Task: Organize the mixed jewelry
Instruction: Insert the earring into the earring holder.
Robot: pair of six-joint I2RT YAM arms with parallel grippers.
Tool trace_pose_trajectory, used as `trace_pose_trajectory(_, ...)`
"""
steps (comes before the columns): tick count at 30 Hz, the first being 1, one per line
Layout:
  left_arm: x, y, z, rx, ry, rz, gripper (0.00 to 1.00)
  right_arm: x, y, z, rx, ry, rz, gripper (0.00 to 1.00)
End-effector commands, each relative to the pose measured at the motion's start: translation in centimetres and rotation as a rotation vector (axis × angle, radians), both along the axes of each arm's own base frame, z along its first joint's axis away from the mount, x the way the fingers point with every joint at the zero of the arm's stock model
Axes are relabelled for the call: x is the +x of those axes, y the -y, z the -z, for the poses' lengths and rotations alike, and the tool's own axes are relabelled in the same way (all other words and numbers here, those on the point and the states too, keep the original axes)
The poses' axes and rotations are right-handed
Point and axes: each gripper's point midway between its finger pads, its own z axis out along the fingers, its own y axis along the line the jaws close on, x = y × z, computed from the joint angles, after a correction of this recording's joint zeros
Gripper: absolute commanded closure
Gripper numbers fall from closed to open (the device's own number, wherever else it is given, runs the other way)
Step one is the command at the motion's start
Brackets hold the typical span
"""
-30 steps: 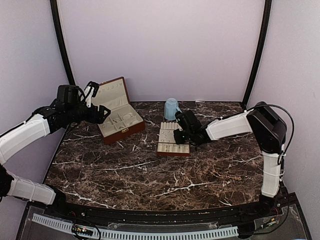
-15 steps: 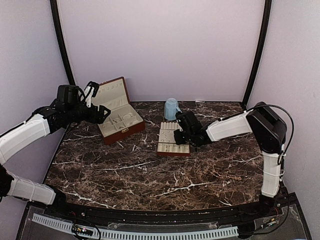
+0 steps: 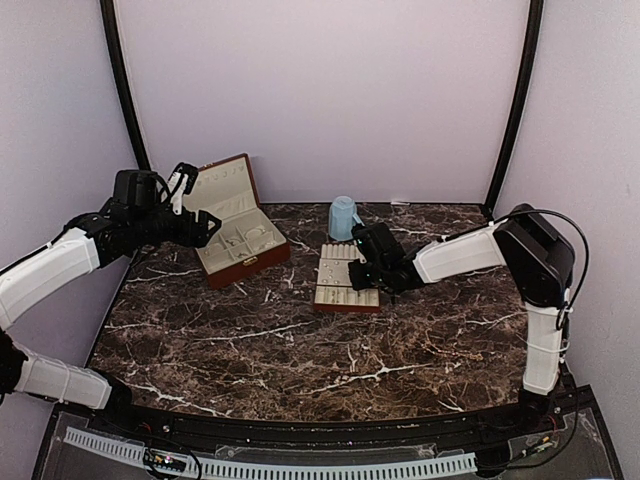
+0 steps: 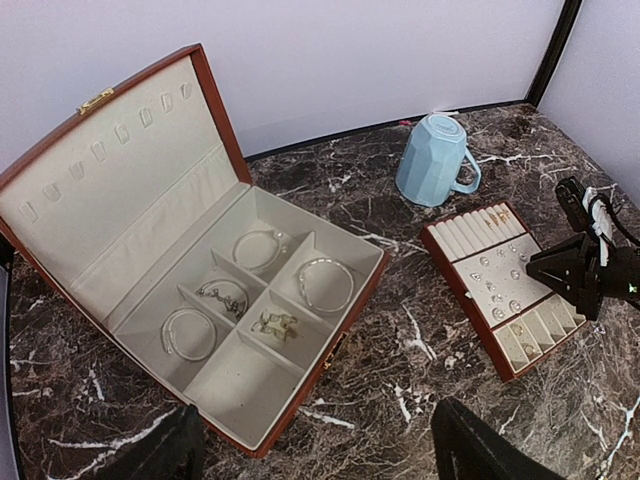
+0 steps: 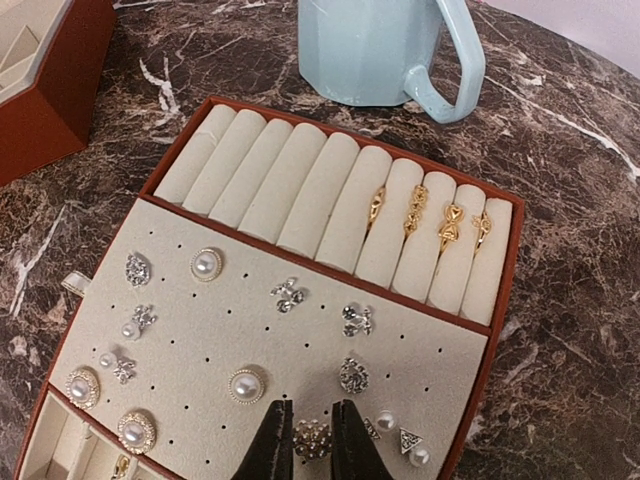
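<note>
In the top view the right arm rose from the lower right corner to a bent elbow at the right edge. Its white forearm then reached leftwards and slightly down, to the middle of the marble table. The right gripper was tipped down over the near part of the cream slotted tray. The wrist view showed its two dark fingers at bottom centre, nearly together, pinching a round glittering stud on the tray's perforated pad.

The rest of the mixed jewelry sat around that stud: pearl and sparkling studs across the pad, with gold rings on the right-hand rolls in the upper part of the frame. The blue mug stood upside down just beyond the tray.

The left arm came in from the lower left, with its forearm slanting up to the right. The left gripper hung beside the open reddish-brown box at centre left, its fingers spread wide and holding nothing. Bracelets lay in the box's compartments.
</note>
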Motion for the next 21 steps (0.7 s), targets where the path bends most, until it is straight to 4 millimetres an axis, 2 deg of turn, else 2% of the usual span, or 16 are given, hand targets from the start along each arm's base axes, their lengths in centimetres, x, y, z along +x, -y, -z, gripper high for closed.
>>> trace_pose_trajectory(1,-0.4,-0.2,-1.2,-0.017,0.041,0.008,0.19,-0.6,1.1,0.2,-0.025,-0.018,0.013,0.88)
trace_pose_trajectory(14,-0.4,-0.2,-1.3,-0.018,0.042,0.008,0.19,-0.9,0.9,1.5,-0.033,-0.034,0.005,0.89)
trace_pose_trajectory(21,-0.5,-0.1,-1.3,-0.017,0.042,0.01,0.19,-1.7,0.5,1.9,-0.042,-0.039,-0.005,0.89)
